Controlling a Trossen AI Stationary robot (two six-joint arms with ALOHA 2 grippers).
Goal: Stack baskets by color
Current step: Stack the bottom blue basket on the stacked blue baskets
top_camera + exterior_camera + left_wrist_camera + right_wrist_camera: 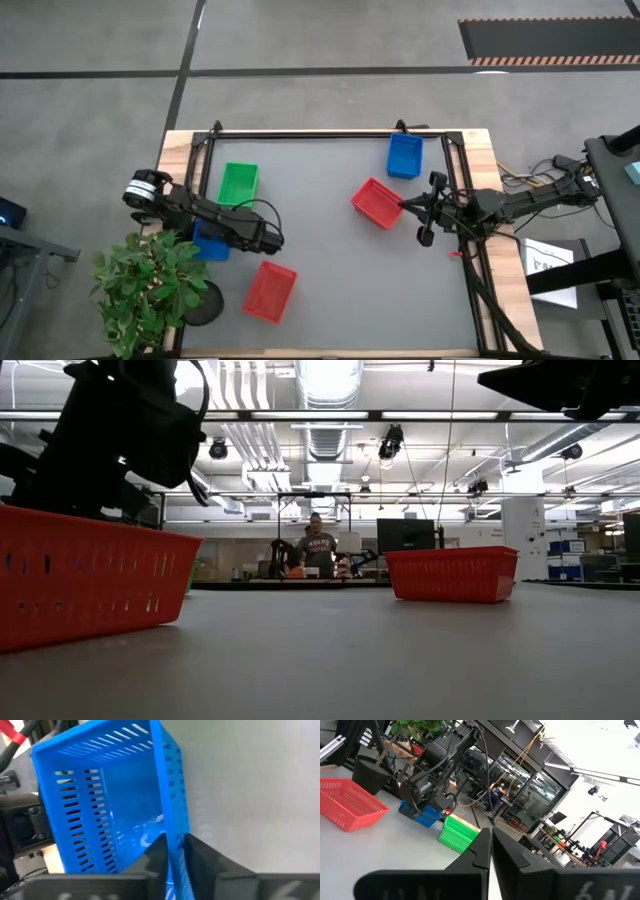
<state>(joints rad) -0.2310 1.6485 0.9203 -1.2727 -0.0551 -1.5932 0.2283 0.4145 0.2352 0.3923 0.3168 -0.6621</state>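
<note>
Five baskets show on the grey table in the high view: a green one (238, 183) at the far left, a blue one (404, 155) at the far right, a red one (378, 203) right of the middle, a red one (270, 290) near the front left, and a blue basket (207, 245) at the left edge, partly under my left arm. My left gripper (174, 851) points steeply down and is shut on this blue basket (110, 800). My right gripper (490, 845) is shut, raised beside the red basket at the right and holding nothing. My left gripper pinches one long side wall (172, 837) of the blue basket between its two fingers, one finger inside the basket and one outside. The fingers come from above, slanting down. The basket's open top faces up; in the right wrist view the basket (420, 815) sits on the table.
A potted plant (150, 280) with a black pot (205, 302) stands at the table's near left corner, close to the left arm. A black frame (330, 133) runs along the table's far edge. A person (318, 550) stands in the room behind the table.
</note>
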